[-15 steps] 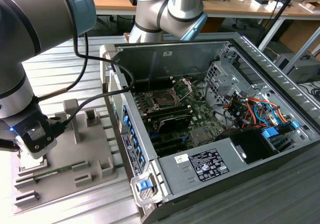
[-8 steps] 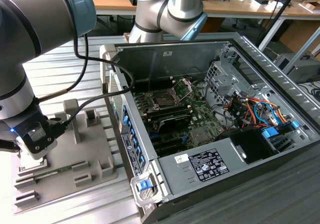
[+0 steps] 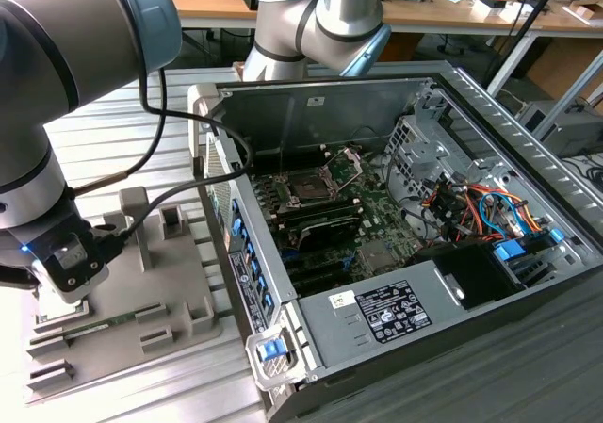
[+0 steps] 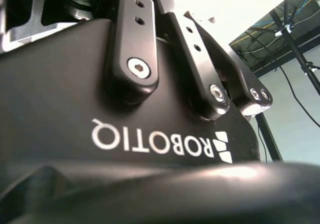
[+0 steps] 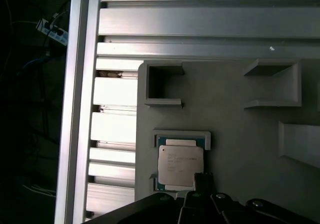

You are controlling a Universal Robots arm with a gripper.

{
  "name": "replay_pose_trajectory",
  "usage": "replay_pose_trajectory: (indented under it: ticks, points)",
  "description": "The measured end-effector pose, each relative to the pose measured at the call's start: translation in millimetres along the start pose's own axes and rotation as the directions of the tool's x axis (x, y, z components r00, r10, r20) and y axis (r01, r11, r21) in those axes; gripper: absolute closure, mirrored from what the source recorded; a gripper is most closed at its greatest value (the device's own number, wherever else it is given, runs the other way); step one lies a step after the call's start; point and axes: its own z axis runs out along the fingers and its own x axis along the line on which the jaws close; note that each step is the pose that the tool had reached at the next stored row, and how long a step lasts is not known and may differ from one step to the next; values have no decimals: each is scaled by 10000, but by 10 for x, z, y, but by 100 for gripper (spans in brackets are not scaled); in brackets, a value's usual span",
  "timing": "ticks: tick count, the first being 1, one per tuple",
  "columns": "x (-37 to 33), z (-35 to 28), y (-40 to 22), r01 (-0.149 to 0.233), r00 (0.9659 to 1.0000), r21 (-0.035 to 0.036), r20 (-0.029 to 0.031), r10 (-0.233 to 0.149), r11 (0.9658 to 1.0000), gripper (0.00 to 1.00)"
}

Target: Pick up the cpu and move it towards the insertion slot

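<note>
In the first wrist view, the cpu (image 5: 180,166), a small square chip with a pale metal top, lies flat in a shallow corner-walled pocket of the grey fixture plate (image 5: 235,129). My gripper (image 5: 202,184) hangs straight above it, and its dark tip overlaps the chip's near edge. In the exterior view the gripper (image 3: 68,296) is low over that plate (image 3: 170,282), at the exterior view's left. The insertion slot (image 3: 311,186) is a dark square socket with its silver bracket (image 3: 345,164) swung up, on the motherboard inside the open computer case. The second wrist view has the gripper's black body (image 4: 150,109) close up.
The open case (image 3: 396,319) stands to the exterior view's right of the plate, with its metal side wall (image 3: 247,272) between plate and socket. A thin green memory stick (image 3: 89,329) lies on the plate near the gripper. Raised grey blocks (image 3: 172,223) stand on the plate. Cables (image 3: 174,122) trail from the arm.
</note>
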Motion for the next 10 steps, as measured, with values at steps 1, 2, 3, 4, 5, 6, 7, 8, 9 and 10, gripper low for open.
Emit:
replay_pose_trajectory:
  ticks: [1, 2, 3, 4, 5, 6, 7, 8, 9, 10]
  points:
    - [0, 5, 0, 0, 10000, 0, 0, 0, 10000, 89]
    - [0, 8, 0, 0, 10000, 0, 0, 0, 10000, 89]
    - [0, 13, -1, 0, 10000, -1, 1, 0, 10000, 89]
    - [0, 17, -1, 0, 10000, -1, 1, 0, 10000, 89]
    - [1, 22, -1, 0, 10000, 0, 0, 0, 10000, 89]
    - [2, 27, -1, -1, 10000, 0, 0, 1, 10000, 89]
    - [5, 31, -1, -1, 10000, 0, 1, 1, 10000, 89]
    - [9, 35, 0, -2, 10000, -1, 2, 2, 10000, 89]
    - [18, 38, 1, -3, 10000, 0, 1, 3, 10000, 89]
    - [25, 40, 0, -1, 10000, 0, 1, 1, 10000, 89]
